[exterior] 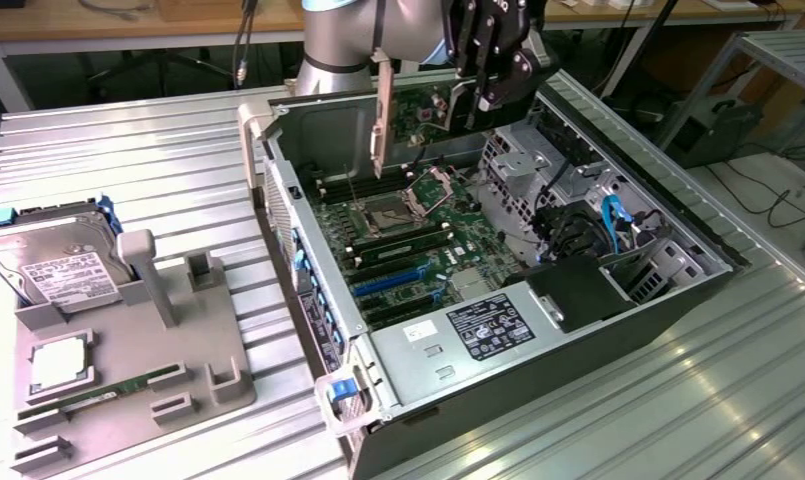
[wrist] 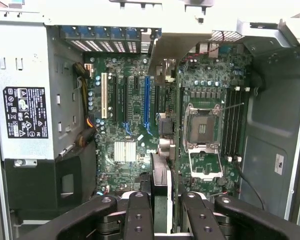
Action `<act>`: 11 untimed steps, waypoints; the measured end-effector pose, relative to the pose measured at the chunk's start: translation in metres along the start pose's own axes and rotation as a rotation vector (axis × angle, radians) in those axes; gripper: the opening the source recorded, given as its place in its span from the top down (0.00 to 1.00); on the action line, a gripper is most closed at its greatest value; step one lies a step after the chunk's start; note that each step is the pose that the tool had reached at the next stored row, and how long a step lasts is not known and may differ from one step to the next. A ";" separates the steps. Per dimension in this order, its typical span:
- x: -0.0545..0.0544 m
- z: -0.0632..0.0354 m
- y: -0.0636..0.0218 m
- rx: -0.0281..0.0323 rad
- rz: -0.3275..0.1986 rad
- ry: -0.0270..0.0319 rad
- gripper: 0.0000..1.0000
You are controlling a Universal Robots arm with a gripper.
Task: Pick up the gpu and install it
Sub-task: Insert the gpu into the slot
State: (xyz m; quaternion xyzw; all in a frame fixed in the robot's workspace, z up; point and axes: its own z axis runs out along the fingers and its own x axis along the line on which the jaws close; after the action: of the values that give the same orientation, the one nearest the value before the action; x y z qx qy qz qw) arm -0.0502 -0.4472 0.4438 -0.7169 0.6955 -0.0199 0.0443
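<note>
My gripper point(exterior: 480, 95) hangs over the far end of the open computer case point(exterior: 669, 300), shut on the gpu point(exterior: 429, 108). The card stands on edge above the motherboard point(exterior: 402, 240). Its pale metal end bracket point(exterior: 382, 115) points down toward the board. In the wrist view my gripper point(wrist: 161, 200) clamps the gpu point(wrist: 161, 172), which shows edge-on between the two black fingers point(wrist: 139, 210). The card runs over the board between the blue expansion slot point(wrist: 147, 102) and the processor socket point(wrist: 202, 127). Its bracket point(wrist: 166, 52) hangs clear of the case's rear wall.
The power supply point(exterior: 476, 330) fills the case's near end, and drive bays with blue cables point(exterior: 616, 225) sit at the exterior view's right. A grey fixture point(exterior: 122, 380) on the exterior view's left holds a hard drive point(exterior: 49, 260), a processor point(exterior: 58, 362) and a RAM stick point(exterior: 102, 395).
</note>
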 end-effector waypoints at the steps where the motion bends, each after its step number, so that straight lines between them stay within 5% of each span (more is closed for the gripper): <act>1: 0.000 0.0002 0.0000 -0.0001 -0.002 -0.0002 0.73; 11: 0.000 0.0031 0.0003 -0.0007 -0.022 -0.0020 0.73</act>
State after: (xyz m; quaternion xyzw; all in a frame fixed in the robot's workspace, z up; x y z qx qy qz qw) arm -0.0502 -0.4472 0.4406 -0.7244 0.6876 -0.0194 0.0445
